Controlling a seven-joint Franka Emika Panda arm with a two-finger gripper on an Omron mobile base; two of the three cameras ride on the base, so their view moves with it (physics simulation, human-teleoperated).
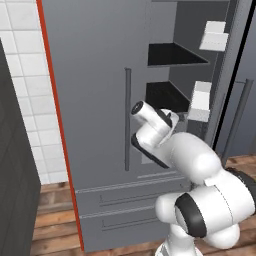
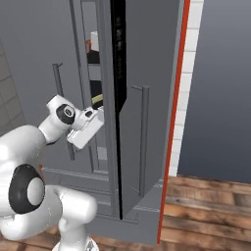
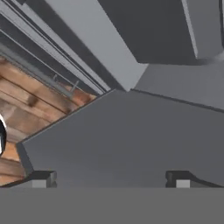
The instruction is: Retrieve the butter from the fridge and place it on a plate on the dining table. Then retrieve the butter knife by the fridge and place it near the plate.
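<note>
Across the middle of the left base view stands the fridge (image 1: pixel 95 100), grey with a red side edge, its left door shut and its right door swung open toward the right of the frame. Our arm rises from the lower right and reaches into the opening at centre. Two dark shelves (image 1: pixel 172 55) show inside, at upper centre and just below it, and pale bins (image 1: pixel 215 36) sit on the inner face of the open door at upper right and centre right. Two drawers (image 1: pixel 130 200) run across the fridge's lower part, above the wooden floor (image 1: pixel 50 220).

Seen from the right base view, the open door (image 2: pixel 142 98) stands edge-on at centre with its long bar handle (image 2: pixel 143 139), and our hand goes past it into the gap at centre left. Something red and white (image 2: pixel 92 45) sits high in that gap; we cannot tell what it is.

Our gripper (image 3: pixel 111 177) has its two dark fingertips (image 3: pixel 41 177) spread wide in the hand view, with nothing between them, over a flat grey fridge surface. We cannot make out the butter in any of these views.
</note>
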